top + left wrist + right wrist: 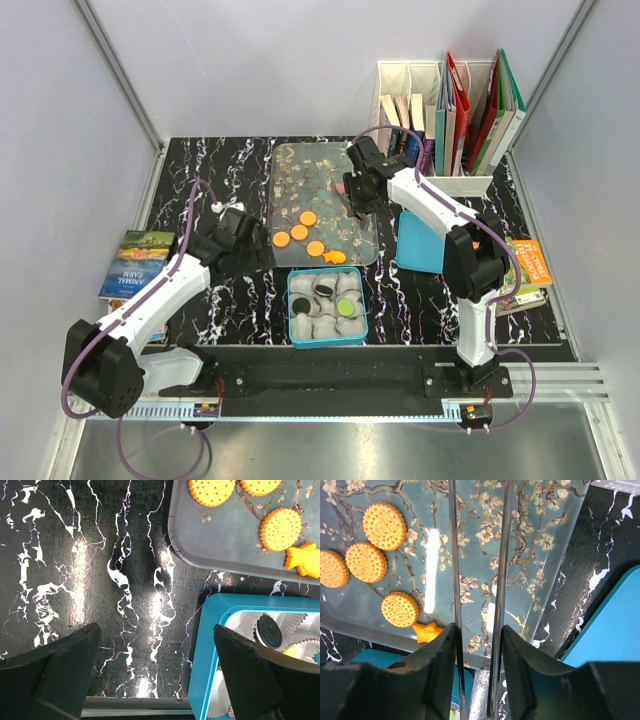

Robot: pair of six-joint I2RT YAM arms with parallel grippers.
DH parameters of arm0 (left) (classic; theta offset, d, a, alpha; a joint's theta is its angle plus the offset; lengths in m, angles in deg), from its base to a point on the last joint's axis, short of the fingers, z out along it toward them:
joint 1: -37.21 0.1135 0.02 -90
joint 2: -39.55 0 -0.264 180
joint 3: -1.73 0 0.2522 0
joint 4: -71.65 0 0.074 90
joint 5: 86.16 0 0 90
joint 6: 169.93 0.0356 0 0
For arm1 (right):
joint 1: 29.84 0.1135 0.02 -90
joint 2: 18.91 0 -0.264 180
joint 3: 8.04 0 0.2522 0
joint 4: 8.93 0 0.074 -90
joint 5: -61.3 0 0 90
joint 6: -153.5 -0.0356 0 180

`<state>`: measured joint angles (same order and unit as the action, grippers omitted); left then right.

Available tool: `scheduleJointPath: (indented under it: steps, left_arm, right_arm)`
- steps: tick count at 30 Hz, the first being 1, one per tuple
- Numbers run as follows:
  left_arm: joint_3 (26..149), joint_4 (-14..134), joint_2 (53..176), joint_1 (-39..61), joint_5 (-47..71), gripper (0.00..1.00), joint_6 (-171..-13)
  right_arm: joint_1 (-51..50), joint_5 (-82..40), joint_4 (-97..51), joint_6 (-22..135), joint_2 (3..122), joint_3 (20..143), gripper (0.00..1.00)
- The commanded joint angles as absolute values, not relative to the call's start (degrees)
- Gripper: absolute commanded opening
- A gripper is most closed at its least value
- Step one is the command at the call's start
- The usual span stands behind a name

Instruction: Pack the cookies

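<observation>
**A:** Entry: cookies (299, 232), lot not yet packed. Location?

**B:** Four orange rounds lying flat on the near-left part of the flowered tray (320, 170), with an orange fish-shaped piece (335, 257) beside them at the near edge. A black cookie (325, 290) and a green cookie (347, 306) sit among paper cups (304, 322) in the blue tin (291, 310), just nearside of the tray.

**A:** Right claw (358, 200)?

**B:** Over the tray's right half, jaws partly spread, a pair of metal tongs between them. The rounds lie to its left and toward the arm bases, apart from it.

**A:** Left claw (250, 250)?

**B:** Spread wide and empty over the table (200, 170), just beside the tray's left edge. The rounds lie to its right, and it looks the nearer of the two.

**A:** Axis?

**B:** Discs, so none to align. Only the fish-shaped piece has one, running roughly along the tray's near edge.
</observation>
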<state>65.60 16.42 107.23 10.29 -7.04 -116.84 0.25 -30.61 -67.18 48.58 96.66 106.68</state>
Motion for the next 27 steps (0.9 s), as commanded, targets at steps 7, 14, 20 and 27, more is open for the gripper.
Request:
scheduleJointPath:
  steps: [7,14,20,27]
  left_arm:
    - [67.1,17.6,106.6,10.0,-5.9,0.99,-116.8]
    - [67.1,17.6,106.5,10.0,-5.9,0.99,-116.7]
    - [67.1,17.5,106.3,10.0,-6.1,0.99,-116.6]
    - [66.9,17.5,106.2,10.0,-6.6,0.99,-116.6]
  right_arm:
    - [1.4,-31.6,-68.6,49.0,94.8,108.0,0.36]
    - [1.3,-32.5,-68.5,48.7,93.5,108.6,0.38]
    - [2.2,-33.7,-67.3,48.9,91.3,108.6,0.53]
    - [4.4,-34.4,-67.9,50.8,90.1,108.4,0.53]
